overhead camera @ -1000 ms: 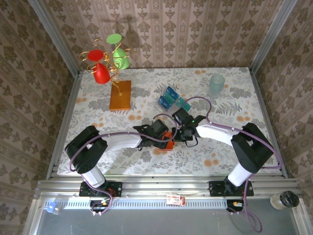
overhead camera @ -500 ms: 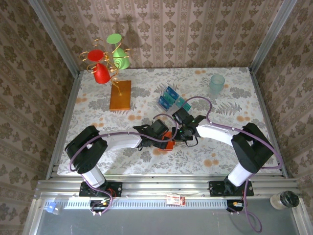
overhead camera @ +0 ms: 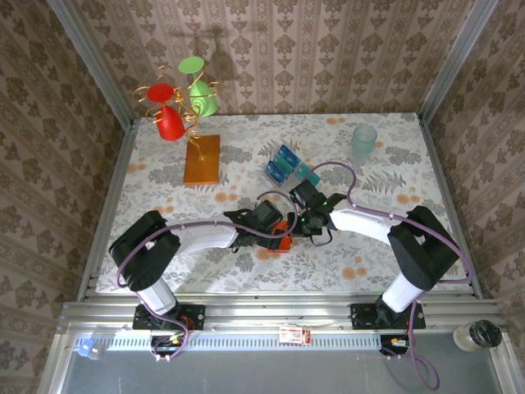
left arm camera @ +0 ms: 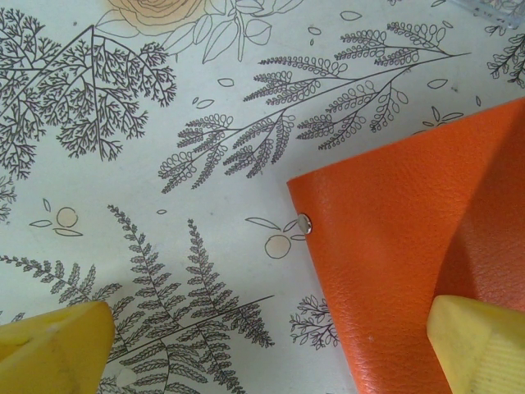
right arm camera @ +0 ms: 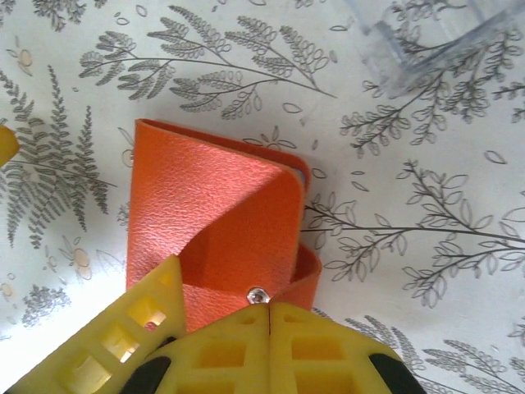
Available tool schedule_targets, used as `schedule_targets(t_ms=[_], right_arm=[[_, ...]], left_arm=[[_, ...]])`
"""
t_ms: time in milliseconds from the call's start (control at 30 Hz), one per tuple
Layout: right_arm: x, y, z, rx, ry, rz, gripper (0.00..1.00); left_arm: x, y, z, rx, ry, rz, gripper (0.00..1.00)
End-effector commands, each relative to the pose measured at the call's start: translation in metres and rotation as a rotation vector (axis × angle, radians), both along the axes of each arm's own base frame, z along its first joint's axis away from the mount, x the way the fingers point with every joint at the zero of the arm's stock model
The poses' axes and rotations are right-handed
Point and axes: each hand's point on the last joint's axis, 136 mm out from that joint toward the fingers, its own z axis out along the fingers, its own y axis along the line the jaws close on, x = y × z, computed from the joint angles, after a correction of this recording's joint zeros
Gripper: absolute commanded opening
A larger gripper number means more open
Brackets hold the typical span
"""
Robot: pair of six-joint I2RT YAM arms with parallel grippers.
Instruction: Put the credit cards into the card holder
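The work surface is a table (overhead camera: pixel 385 246) under a pale cloth printed with ferns and flowers, enclosed by patterned wallpaper. A wire stand on an orange-brown board (overhead camera: pixel 202 160) occupies the far left; a translucent cup (overhead camera: pixel 364 139) stands far right.

The card holder (overhead camera: pixel 281 235) lies near the table centre, between the two wrists. It is orange-red, grained like leather, with rounded corners and a small metal snap (left arm camera: pixel 304 220).

Right gripper (right arm camera: pixel 269 310): the yellow fingers are closed together at the snap end of the upper flap, which curls up off the lower leaf; this reads as a pinch on the flap. Left gripper (left arm camera: pixel 262 345): spread wide and carrying nothing, with one fingertip (left arm camera: pixel 476 341) over the holder's left portion and the other over bare cloth.

The credit cards (overhead camera: pixel 285 167) sit as a blue and teal cluster directly beyond the holder, toward the far edge and well apart from it, their edges diagonal to the table. Both arms are about equally close to them. Since the right gripper is occupied with the flap, the left arm appears to be the one free to reach away from the bases for a card
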Motion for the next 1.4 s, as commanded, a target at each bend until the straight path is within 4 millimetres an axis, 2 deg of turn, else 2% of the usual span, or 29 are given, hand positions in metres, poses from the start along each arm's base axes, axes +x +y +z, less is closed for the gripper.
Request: schedule_targets(t_ms=[0, 500, 1033, 1367], right_arm=[[0.002, 0.014, 0.007, 0.09, 0.007, -0.006, 0.0], [-0.001, 0.018, -0.015, 0.108, 0.056, -0.03, 0.0], [-0.017, 0.005, -0.044, 0.06, 0.109, -0.053, 0.0], [-0.031, -0.008, -0.058, -0.028, 0.113, -0.056, 0.0]], left_arm=[[-0.014, 0.023, -0.027, 0.114, 0.057, -0.002, 1.0], [-0.014, 0.023, -0.027, 0.109, 0.055, 0.001, 1.0], [-0.014, 0.023, -0.025, 0.102, 0.054, 0.006, 1.0], [-0.007, 0.019, 0.0, -0.015, 0.05, 0.051, 1.0]])
